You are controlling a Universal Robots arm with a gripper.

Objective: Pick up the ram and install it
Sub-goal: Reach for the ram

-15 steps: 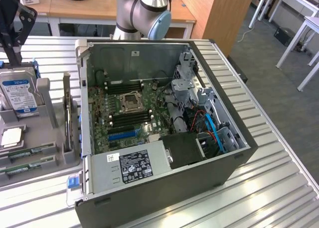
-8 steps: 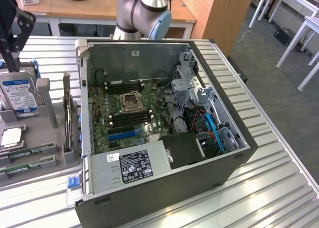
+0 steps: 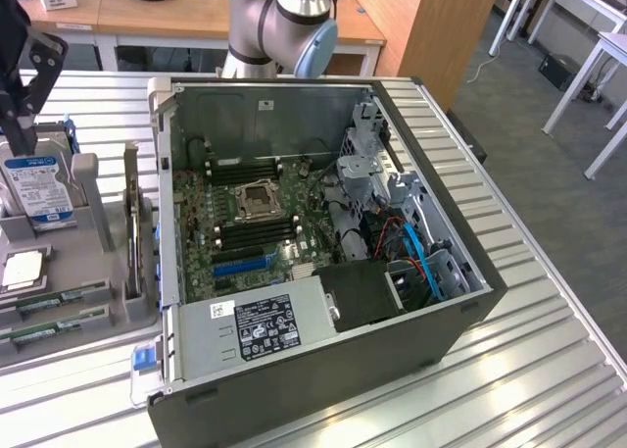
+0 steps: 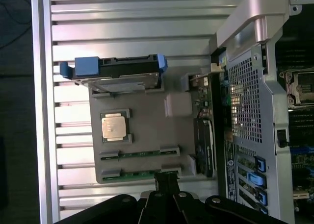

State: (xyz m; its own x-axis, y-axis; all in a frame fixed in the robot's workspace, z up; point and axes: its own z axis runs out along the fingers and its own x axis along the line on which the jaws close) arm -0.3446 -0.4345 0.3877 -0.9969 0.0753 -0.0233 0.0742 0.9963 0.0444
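Two ram sticks (image 3: 54, 301) (image 4: 140, 154) lie flat in slots of a grey holder tray (image 3: 98, 213) (image 4: 147, 126), at the exterior view's left of the open computer case (image 3: 323, 370). Each is a narrow green strip. My gripper (image 3: 24, 134) (image 4: 167, 182) hangs above that tray, near the hard drive (image 3: 37, 188). Its dark fingers are shut together with nothing between them. In the wrist view their tip overlaps the second ram stick (image 4: 137, 174). The green motherboard (image 3: 235, 223) lies inside the case, with black memory slots (image 3: 257, 234) beside the CPU socket (image 3: 260, 198).
The tray also holds a CPU chip (image 3: 22, 270) (image 4: 114, 126) and an upright card (image 3: 132, 227). The case's grey wall (image 4: 250, 87) rises beside the tray. A power supply (image 3: 260, 325) and blue cables (image 3: 421, 257) fill the case's near side. The ribbed metal table (image 3: 549, 370) extends around.
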